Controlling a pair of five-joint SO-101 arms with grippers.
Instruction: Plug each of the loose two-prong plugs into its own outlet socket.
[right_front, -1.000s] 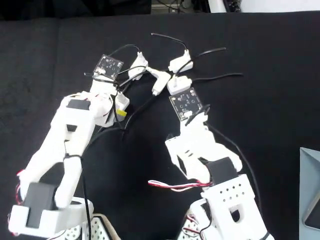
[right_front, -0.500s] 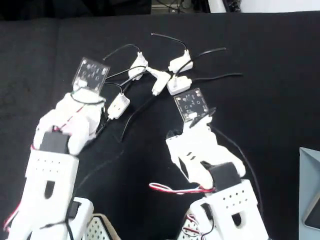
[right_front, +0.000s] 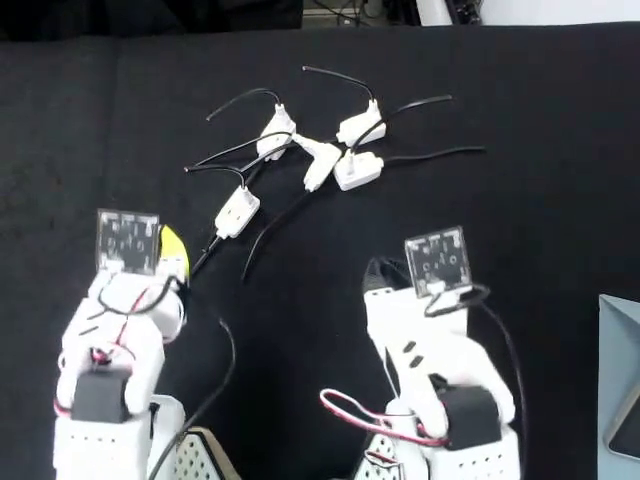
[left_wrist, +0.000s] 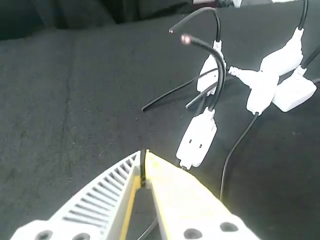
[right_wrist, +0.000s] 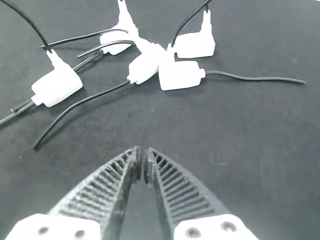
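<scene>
**Plugs (right_front: 320, 160) lie well ahead of two closed grippers**

The left gripper (left_wrist: 144, 161) has its fingers drawn together, with nothing plainly held. The right gripper (right_wrist: 141, 159) has its tips pressed nearly together and is empty. Both hang well above the black table (right_front: 540, 180), close to their bases.

Nearest the left gripper is a lone white piece (left_wrist: 197, 140), just ahead and slightly toward the right arm. Its long axis runs roughly away from the gripper, and a black cord rises from its far end.

Farther out, between the two arms, lies the cluster (right_wrist: 165, 65) of white pieces, touching and crossed by cords (right_wrist: 80, 107). Whether any prongs are seated I cannot tell. The tangled cords would likely hinder a clean grasp.
</scene>
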